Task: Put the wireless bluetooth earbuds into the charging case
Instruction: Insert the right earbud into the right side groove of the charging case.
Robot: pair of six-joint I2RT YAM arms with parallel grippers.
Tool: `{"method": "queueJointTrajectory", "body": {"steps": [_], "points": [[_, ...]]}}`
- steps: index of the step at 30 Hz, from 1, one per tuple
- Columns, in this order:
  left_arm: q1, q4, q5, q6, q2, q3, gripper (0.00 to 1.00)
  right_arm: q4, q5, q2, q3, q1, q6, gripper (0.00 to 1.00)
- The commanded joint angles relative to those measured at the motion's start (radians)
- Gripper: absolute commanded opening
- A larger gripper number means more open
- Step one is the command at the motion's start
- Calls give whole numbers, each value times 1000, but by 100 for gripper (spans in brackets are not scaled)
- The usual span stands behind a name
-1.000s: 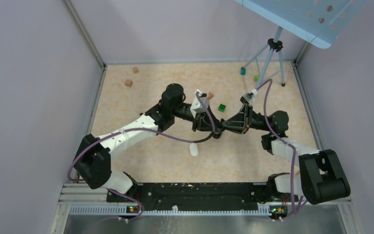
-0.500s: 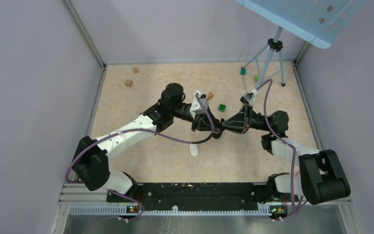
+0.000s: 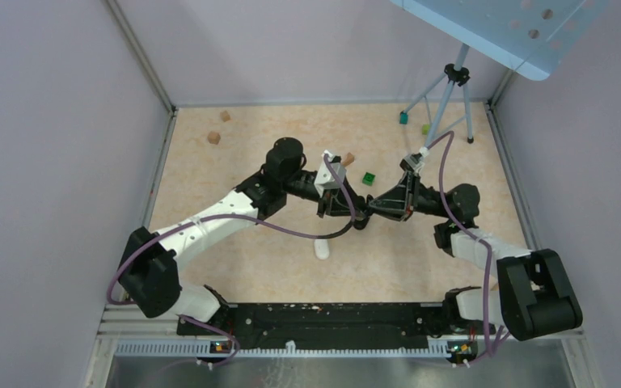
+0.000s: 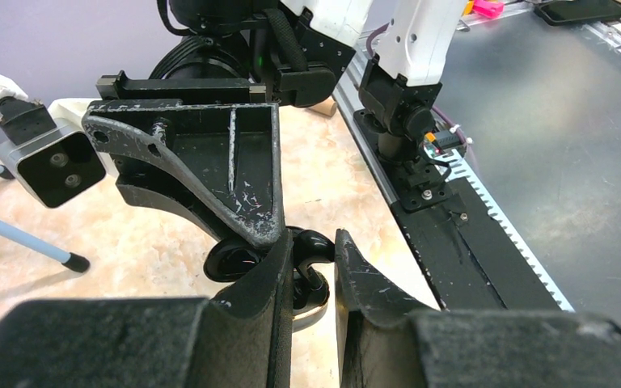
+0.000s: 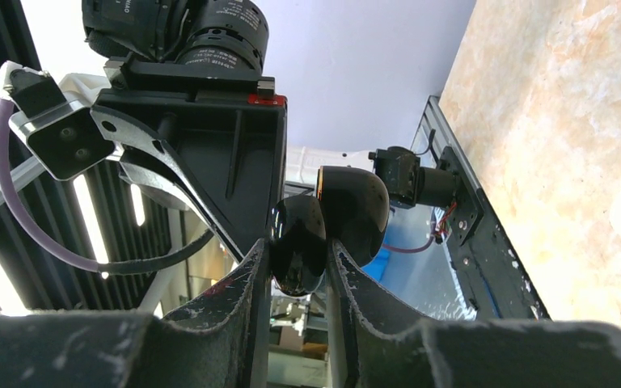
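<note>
- The glossy black charging case (image 5: 354,210), apparently open in two rounded halves, hangs in mid-air over the middle of the surface (image 3: 202,174).
- The right hand (image 5: 299,246) is clenched on one half.
- The left hand (image 4: 311,246) grips a small black earbud at the open case, its fingertips close against the right hand's.
- A white oval item (image 3: 321,248) lies on the surface nearby, toward the arm bases.

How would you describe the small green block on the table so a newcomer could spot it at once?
On the beige table, look just past the middle toward the back wall, where two small blocks lie close together. The green block is the nearer, right-hand one. It is bright green, whereas the brown block beside it is dull.
</note>
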Motion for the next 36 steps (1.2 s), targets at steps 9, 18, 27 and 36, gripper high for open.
{"method": "queueJointTrajectory", "body": {"steps": [9,18,27,36], "points": [[15,108,-104,6,-91,-28,0,58,-10,-48,11,12,-7,0],[22,118,-58,-31,-86,-34,0,41,9,-55,-3,12,-19,0],[28,270,-6,-166,-112,-114,0,34,17,-59,-15,12,-24,0],[27,337,22,-217,-88,-111,0,33,19,-64,-7,12,-20,0]]}}
